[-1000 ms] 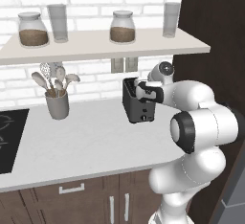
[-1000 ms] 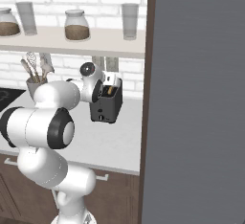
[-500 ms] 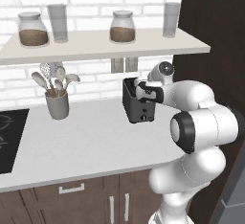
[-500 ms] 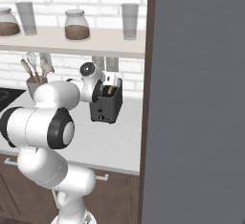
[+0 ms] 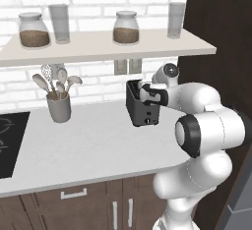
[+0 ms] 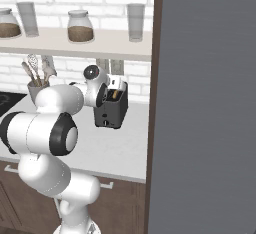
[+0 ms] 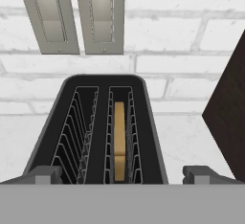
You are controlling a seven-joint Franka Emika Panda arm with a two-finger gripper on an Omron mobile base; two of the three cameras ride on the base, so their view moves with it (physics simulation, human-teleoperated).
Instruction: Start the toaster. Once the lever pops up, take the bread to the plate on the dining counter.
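Gripper (image 7: 122,175) jaws are spread wide with nothing between them, the two dark finger tips (image 7: 43,174) seen low in the hand view on either side of the toaster (image 7: 103,132); in the left base view the gripper (image 5: 147,95) is held right over the toaster (image 5: 141,108), at the end of the white arm; the toaster's boxy dark shell is seen to have rounded corners and two long slots lined with thin wire guards; the bread (image 7: 119,139) is lodged upright in the right-hand slot, its tan edge showing between the wires, while the left-hand slot is bare; a small knob is seen low on the toaster's front; the toaster is stood on a smooth white counter (image 5: 93,150) above dark wood cabinet fronts with pale handles; nearer the stove edge a grey holder of utensils (image 5: 58,103) is set well apart; behind, two metal light switch plates (image 7: 76,15) are fixed to a white brick wall; above, a pale shelf (image 5: 98,44) is loaded with glass jars and tumblers.
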